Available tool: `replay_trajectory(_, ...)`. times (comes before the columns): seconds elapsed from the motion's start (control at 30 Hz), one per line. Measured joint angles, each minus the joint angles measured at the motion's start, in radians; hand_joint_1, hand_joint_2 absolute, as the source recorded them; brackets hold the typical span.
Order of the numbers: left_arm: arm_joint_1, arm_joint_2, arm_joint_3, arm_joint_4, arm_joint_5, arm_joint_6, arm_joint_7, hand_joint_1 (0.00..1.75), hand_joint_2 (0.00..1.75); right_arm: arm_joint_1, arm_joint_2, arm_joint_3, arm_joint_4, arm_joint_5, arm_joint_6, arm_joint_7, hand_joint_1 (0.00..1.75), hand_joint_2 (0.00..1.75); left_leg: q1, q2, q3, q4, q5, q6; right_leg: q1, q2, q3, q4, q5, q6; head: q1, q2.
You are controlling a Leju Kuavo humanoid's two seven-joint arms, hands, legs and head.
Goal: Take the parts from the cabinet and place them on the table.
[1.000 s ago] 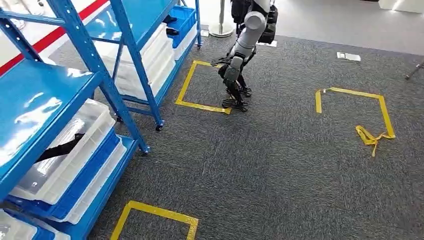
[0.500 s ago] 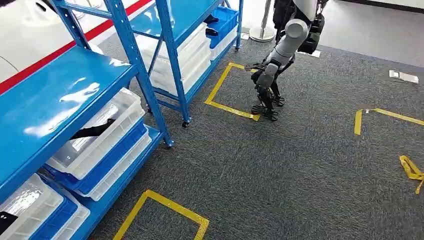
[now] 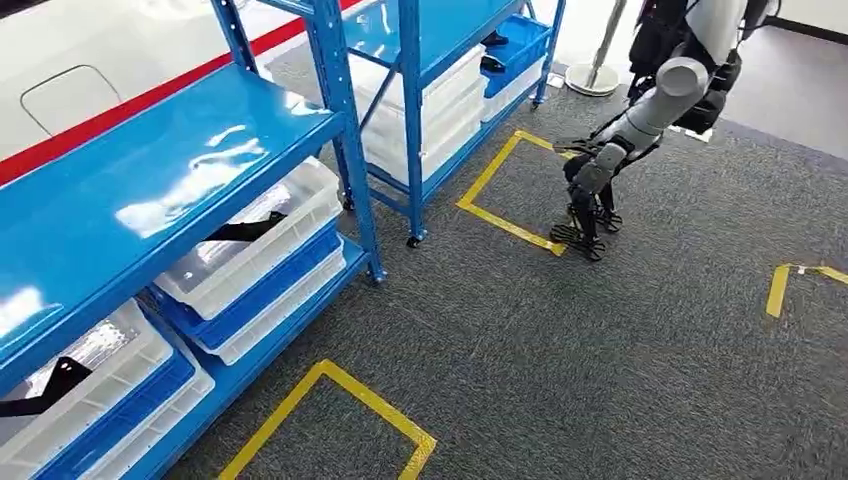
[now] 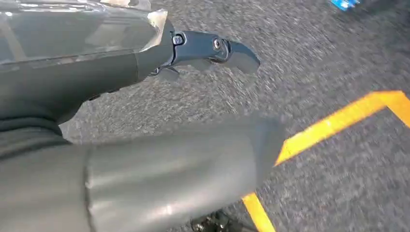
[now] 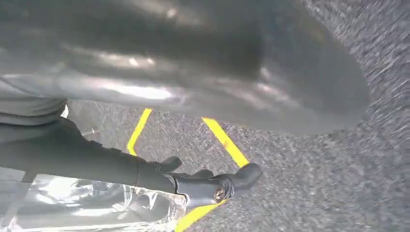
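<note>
A blue cabinet [image 3: 200, 150] of open shelves fills the left of the head view. White bins [image 3: 260, 240] on blue trays sit on its lower shelves. A black part [image 3: 245, 228] lies in one bin and another black part [image 3: 40, 395] lies in the nearest bin. My left hand [image 4: 203, 48] hangs over the grey carpet with a dark finger stretched out straight. My right hand [image 5: 208, 183] hangs the same way. Clear crinkled plastic [image 4: 72, 24] lies against the left hand, and the same plastic [image 5: 72, 208] against the right. Neither hand visibly grips anything.
Another humanoid robot [image 3: 620, 150] stands bent over at the back right, at the corner of a yellow tape square [image 3: 500, 190]. A second yellow tape square [image 3: 340, 390] marks the carpet close to me. A further blue rack [image 3: 440, 60] stands behind.
The whole picture has shifted right, so the camera has turned towards the cabinet. More of the shelves and bins now show, and the tape mark at the right has slid partly out.
</note>
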Motion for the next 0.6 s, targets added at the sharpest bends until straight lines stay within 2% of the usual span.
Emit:
replay_trajectory(0.03,-0.002,0.0,0.0,0.0,0.0,0.004,0.0,0.0,1.75,0.001,0.002,0.0,0.0,0.0,0.0,0.0,0.0,0.0,0.003,-0.01,0.001,-0.006,0.005,0.006,-0.001,0.063,-0.019,0.042,-0.025,-0.005,0.003,0.0)
replay_trajectory(0.07,-0.004,0.002,0.0,0.0,-0.001,0.006,-0.002,0.0,0.0,0.004,0.004,0.0,0.0,0.0,0.001,0.0,0.0,0.0,0.004,-0.023,-0.003,-0.006,0.008,0.01,-0.004,0.097,-0.051,0.112,-0.057,-0.011,0.008,0.0)
replay_trajectory(0.1,-0.006,0.001,0.0,0.0,-0.003,0.006,-0.004,0.0,0.0,0.007,0.002,0.0,0.0,-0.001,0.002,0.0,0.0,0.0,0.004,-0.041,-0.005,-0.006,0.009,0.011,-0.007,0.113,-0.095,0.201,-0.091,-0.014,0.01,0.0)
replay_trajectory(0.13,-0.005,-0.002,0.0,0.0,-0.004,0.006,-0.006,0.0,0.0,0.008,0.0,0.0,0.0,-0.002,0.004,0.0,0.0,0.0,0.004,-0.057,-0.006,-0.006,0.009,0.011,-0.008,0.118,-0.13,0.27,-0.112,-0.012,0.009,0.0)
replay_trajectory(0.17,-0.004,-0.002,0.0,0.0,-0.005,0.006,-0.007,0.0,0.0,0.011,0.0,0.0,0.001,-0.002,0.007,0.0,0.0,0.0,0.004,-0.073,-0.006,-0.006,0.009,0.01,-0.008,0.119,-0.149,0.301,-0.113,-0.005,0.01,0.0)
replay_trajectory(0.2,-0.003,-0.003,0.0,0.0,-0.005,0.006,-0.007,0.0,0.0,0.014,0.0,0.0,0.001,-0.003,0.007,0.0,0.0,0.0,0.006,-0.089,-0.004,-0.005,0.009,0.009,-0.01,0.119,-0.146,0.284,-0.097,0.006,0.01,0.0)
replay_trajectory(0.23,-0.003,-0.005,0.0,0.0,-0.005,0.006,-0.007,0.0,0.0,0.015,0.0,0.0,0.001,-0.003,0.008,-0.001,0.0,0.0,0.008,-0.106,-0.002,-0.003,0.008,0.007,-0.013,0.122,-0.119,0.216,-0.059,0.021,0.01,0.0)
replay_trajectory(0.27,-0.002,-0.005,0.0,0.0,-0.005,0.006,-0.007,0.0,0.0,0.015,-0.001,0.0,0.001,-0.002,0.009,-0.002,0.0,0.0,0.011,-0.122,0.0,0.0,0.006,0.003,-0.018,0.134,-0.077,0.118,-0.013,0.036,0.01,0.0)
replay_trajectory(0.3,-0.003,-0.005,0.0,0.0,-0.005,0.005,-0.007,0.0,0.0,0.015,-0.002,0.0,0.001,-0.002,0.01,-0.003,0.0,0.0,0.012,-0.135,-0.001,0.005,0.003,-0.004,-0.027,0.171,-0.037,0.024,0.025,0.048,0.011,0.0)
replay_trajectory(0.33,-0.003,-0.004,0.0,0.0,-0.005,0.004,-0.007,0.0,1.75,0.016,-0.001,0.0,0.002,-0.002,0.011,-0.003,0.0,0.0,0.006,-0.147,-0.007,0.015,-0.002,-0.013,-0.029,0.207,-0.03,-0.004,0.026,0.045,0.014,0.0)
replay_trajectory(0.37,-0.003,-0.004,0.0,0.0,-0.005,0.003,-0.007,0.0,1.75,0.015,-0.001,0.0,0.002,-0.002,0.013,-0.004,0.0,0.0,0.004,-0.155,-0.01,0.017,-0.006,-0.019,-0.028,0.184,-0.031,-0.006,0.029,0.024,0.014,0.0)
replay_trajectory(0.43,0.001,-0.004,0.0,0.0,-0.005,-0.001,-0.007,0.0,1.75,0.01,-0.001,0.001,0.002,-0.001,0.017,-0.006,0.0,0.0,0.01,-0.17,-0.015,0.009,0.0,-0.029,-0.019,0.169,-0.022,-0.004,0.029,0.008,0.01,0.0)
replay_trajectory(0.47,0.004,-0.003,0.0,0.0,-0.008,-0.004,-0.007,0.0,1.75,0.011,0.0,0.001,0.002,-0.002,0.019,-0.007,0.0,0.0,0.012,-0.181,-0.017,0.009,0.003,-0.034,-0.022,0.158,-0.022,-0.007,0.033,0.0,0.01,0.0)
replay_trajectory(0.5,0.005,-0.002,0.0,0.0,-0.008,-0.004,-0.005,0.0,1.75,0.01,-0.001,0.002,0.002,-0.001,0.021,-0.009,0.0,0.0,0.014,-0.156,-0.02,0.019,-0.004,-0.035,-0.031,0.146,-0.022,-0.01,0.037,-0.007,0.01,0.0)
replay_trajectory(0.53,0.006,-0.004,0.0,0.0,-0.008,-0.004,-0.002,0.0,1.75,0.01,-0.002,0.002,0.002,-0.001,0.022,-0.011,0.0,0.0,0.007,-0.09,-0.036,0.054,-0.03,-0.04,-0.028,0.136,-0.022,-0.01,0.035,-0.013,0.004,0.0)
replay_trajectory(0.57,0.003,-0.004,0.0,0.0,-0.008,-0.004,-0.002,0.0,1.75,0.013,-0.002,0.002,0.002,-0.001,0.022,-0.012,0.0,0.0,0.009,-0.058,-0.067,0.117,-0.069,-0.043,-0.026,0.124,-0.022,-0.01,0.033,-0.02,-0.005,0.0)
replay_trajectory(0.6,0.0,-0.003,0.0,0.0,-0.008,-0.004,-0.002,0.0,1.75,0.016,-0.001,0.002,0.002,-0.001,0.023,-0.012,0.0,0.0,0.011,-0.044,-0.107,0.195,-0.107,-0.047,-0.022,0.108,-0.022,-0.01,0.032,-0.022,-0.004,0.0)
